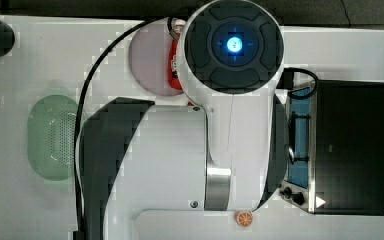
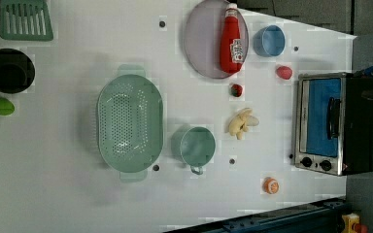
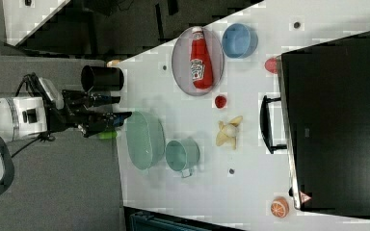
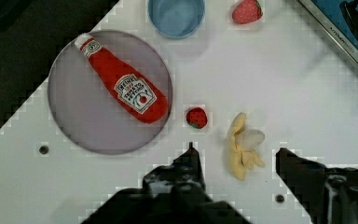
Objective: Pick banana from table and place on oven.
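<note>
The banana, pale cream-yellow and partly peeled, lies on the white table beside the small red strawberry. In the wrist view my gripper hangs well above the banana, open, with one dark finger on each side of it and nothing held. The right view shows the gripper far out from the tabletop, its two fingers apart. The oven has a black top, a blue glass door and a bar handle. The banana rests a short way from that handle.
A ketchup bottle lies on a grey plate. Nearby are a blue bowl, a larger strawberry, a green cup, a green colander and an orange slice. The arm covers the table's middle in the top view.
</note>
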### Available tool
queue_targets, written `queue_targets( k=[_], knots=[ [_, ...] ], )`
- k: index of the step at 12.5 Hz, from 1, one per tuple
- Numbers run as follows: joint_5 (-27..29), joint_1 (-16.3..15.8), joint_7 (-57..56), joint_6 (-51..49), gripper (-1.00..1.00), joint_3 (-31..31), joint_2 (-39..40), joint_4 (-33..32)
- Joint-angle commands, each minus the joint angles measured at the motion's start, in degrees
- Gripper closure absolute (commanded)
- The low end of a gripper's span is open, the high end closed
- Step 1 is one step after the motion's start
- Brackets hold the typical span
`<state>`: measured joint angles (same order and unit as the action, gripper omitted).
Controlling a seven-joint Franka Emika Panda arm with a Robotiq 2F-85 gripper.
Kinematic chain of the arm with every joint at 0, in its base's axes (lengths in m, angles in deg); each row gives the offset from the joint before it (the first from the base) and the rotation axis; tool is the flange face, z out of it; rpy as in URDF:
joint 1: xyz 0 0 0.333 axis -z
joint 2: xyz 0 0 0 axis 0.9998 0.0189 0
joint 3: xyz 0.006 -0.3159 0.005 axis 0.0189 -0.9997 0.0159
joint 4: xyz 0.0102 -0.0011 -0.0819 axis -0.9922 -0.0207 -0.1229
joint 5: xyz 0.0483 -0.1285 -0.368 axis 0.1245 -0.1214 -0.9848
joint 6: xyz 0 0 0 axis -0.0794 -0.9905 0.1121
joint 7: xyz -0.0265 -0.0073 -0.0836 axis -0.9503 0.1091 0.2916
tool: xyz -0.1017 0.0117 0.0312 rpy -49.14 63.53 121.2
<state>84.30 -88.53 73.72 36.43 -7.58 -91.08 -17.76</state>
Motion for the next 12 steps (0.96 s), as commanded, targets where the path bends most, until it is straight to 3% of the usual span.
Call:
queue_targets(
  k=[1, 3, 7, 12],
  knots=[
    [-0.27, 1.24, 4.27, -6.84, -0.58, -0.01, -25.24, -20.17],
    [-0.27, 1.24, 4.28, -6.83, -1.0, 0.0, -25.19, -20.22],
    [-0.27, 1.24, 4.28, -4.76, -1.0, 0.0, -23.69, -21.07],
    [-0.27, 1.23, 4.27, 8.1, -1.0, 0.0, -16.3, -26.54]
  ],
)
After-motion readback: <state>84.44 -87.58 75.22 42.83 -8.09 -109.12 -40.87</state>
